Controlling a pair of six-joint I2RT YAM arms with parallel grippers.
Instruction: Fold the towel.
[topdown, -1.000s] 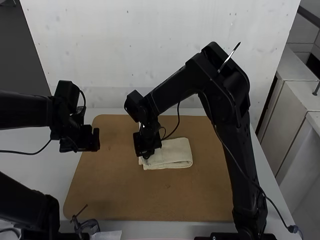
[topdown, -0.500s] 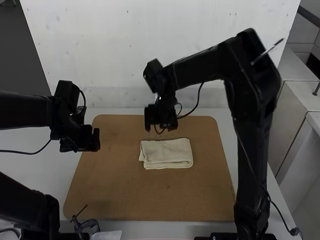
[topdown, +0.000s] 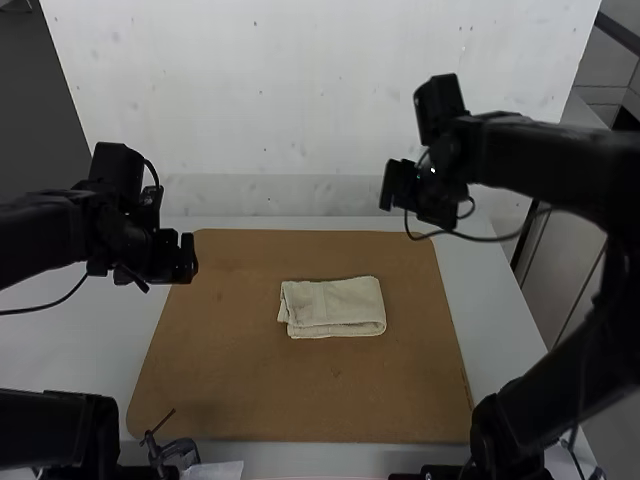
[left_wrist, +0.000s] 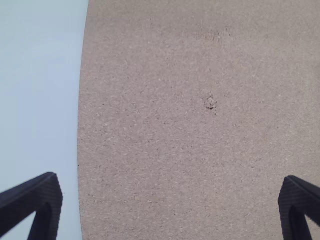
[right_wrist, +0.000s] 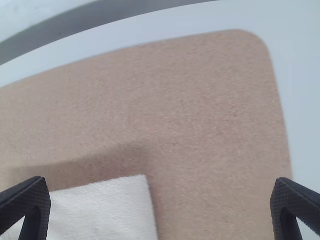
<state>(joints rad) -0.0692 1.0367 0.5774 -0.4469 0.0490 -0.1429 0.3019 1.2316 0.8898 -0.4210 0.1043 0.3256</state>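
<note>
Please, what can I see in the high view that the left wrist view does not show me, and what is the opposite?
From the high view: the folded towel on the board, the right gripper raised beyond it and off to the right, and a metal clamp-like tool at the near edge.

From the left wrist view: the board's fine speckled grain and the wide gap between the left gripper's open fingers.

In both: the board, part of the white table beside it, and the left gripper.
</note>
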